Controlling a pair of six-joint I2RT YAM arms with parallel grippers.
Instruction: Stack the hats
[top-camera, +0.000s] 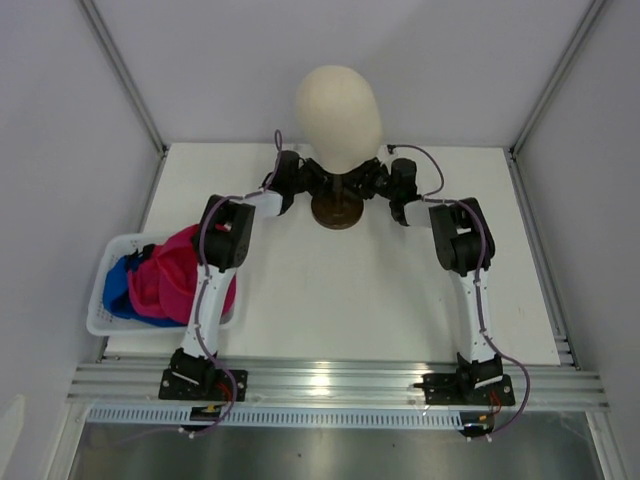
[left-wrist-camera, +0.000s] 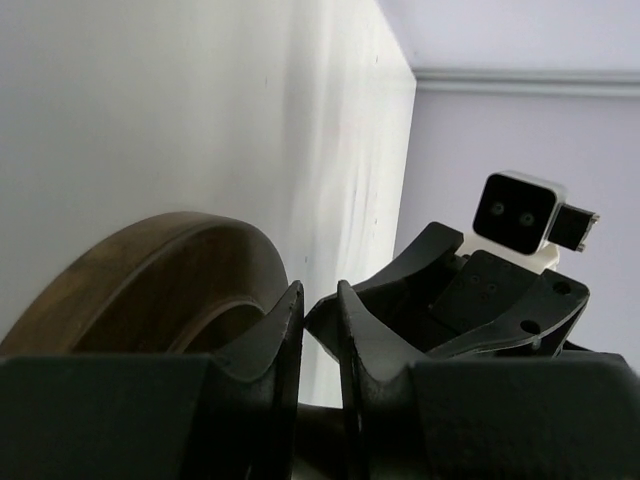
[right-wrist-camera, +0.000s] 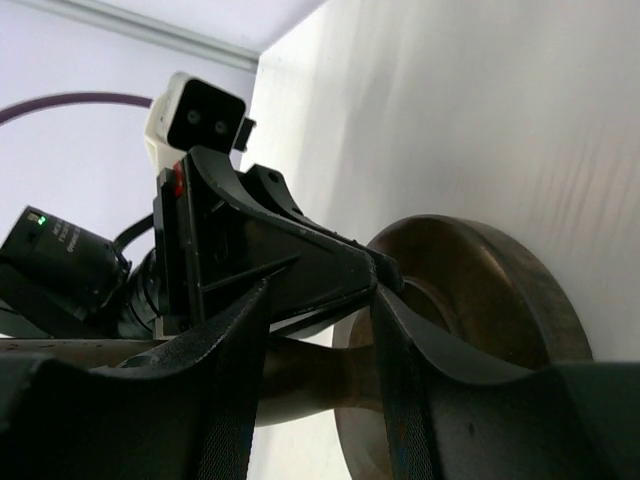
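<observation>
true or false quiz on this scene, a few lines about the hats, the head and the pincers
1. The mannequin head sits on a brown stand at the far middle of the table. True.
2. The hats lie in the white basket at the table's left edge. True.
3. A hat is on the mannequin head. False: it is bare.
4. The right pincer hangs over the basket. False: it is at the stand, facing the left pincer.
5. Every hat is blue. False: pink shows too.

Overhead view; two wrist close-ups.
Wrist cameras face each other across the round brown wooden stand base (top-camera: 337, 212).
</observation>
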